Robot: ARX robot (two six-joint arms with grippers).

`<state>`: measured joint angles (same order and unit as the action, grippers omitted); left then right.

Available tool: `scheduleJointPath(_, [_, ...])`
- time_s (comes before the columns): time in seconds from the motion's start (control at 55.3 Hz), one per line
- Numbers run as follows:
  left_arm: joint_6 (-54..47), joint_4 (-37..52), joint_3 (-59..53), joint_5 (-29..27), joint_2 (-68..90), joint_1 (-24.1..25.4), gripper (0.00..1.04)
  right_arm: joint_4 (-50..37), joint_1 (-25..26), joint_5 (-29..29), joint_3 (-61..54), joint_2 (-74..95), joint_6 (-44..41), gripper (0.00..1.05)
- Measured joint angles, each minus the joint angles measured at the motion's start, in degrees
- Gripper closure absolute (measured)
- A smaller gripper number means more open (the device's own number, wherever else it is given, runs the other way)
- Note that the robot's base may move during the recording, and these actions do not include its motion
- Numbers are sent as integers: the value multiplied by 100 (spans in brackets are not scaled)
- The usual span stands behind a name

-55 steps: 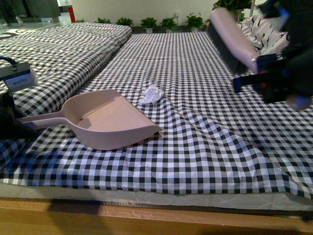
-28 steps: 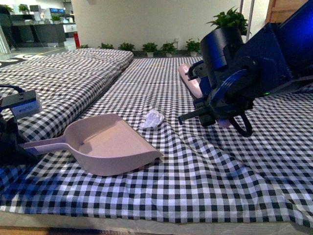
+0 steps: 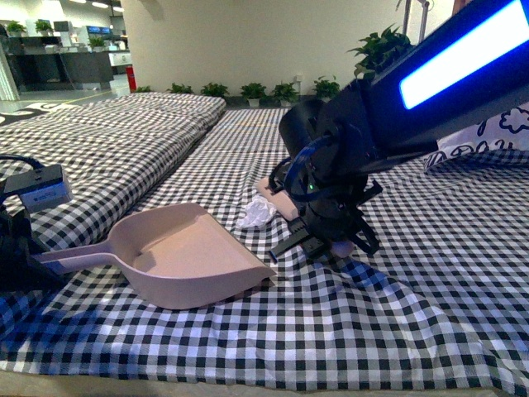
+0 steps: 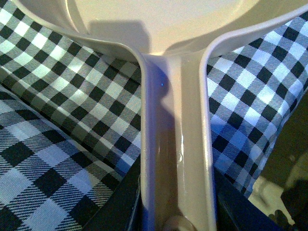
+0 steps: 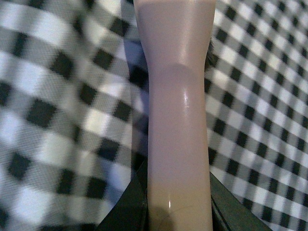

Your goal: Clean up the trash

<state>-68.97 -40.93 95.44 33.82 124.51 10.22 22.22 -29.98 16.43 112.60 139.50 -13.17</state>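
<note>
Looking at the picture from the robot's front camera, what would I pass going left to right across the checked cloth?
Left gripper holding the handle → pink dustpan → crumpled white paper wad → right gripper with the pink brush, its handle shown gripped in the wrist view.

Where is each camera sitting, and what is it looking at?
Front view: on the robot's body, facing the checkered cloth; shows the dustpan, paper wad and right arm.
Left wrist view: on the left arm, looking along the dustpan handle in the left gripper.
Right wrist view: on the right arm, looking along the brush handle in the right gripper.
Front and left wrist share the dustpan.
</note>
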Motion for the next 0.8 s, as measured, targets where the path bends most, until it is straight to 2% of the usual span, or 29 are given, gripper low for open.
scheduleJointPath(0.072, [0,0,0,-2,0,0,78,188,-105,-765,-31,-197,-79,86])
scheduleJointPath(0.145, [0,0,0,0,0,0,78,372,-133,-1965,-450,-708,-328,86])
scheduleJointPath(0.217, [-2,0,0,0,0,-4,78,522,-33,-2798,-844,-1311,-616,86])
scheduleJointPath(0.398, [-2,0,0,2,0,-4,78,433,772,-2616,-1174,-2579,-1176,86])
scheduleJointPath(0.633, [44,55,-28,11,-7,-4,78,-529,1738,-2111,-1838,-3252,-874,86])
scheduleJointPath(0.705, [501,1305,-678,39,-256,-4,78,-756,2028,-2260,-2188,-3497,-640,86])
scheduleJointPath(0.759, [1198,2476,-1165,-162,-411,-15,78,-798,2234,-2433,-2435,-3707,-507,86])
scheduleJointPath(0.795, [1484,2881,-1300,-243,-461,-22,78,-798,2389,-2579,-2616,-3895,-424,86])
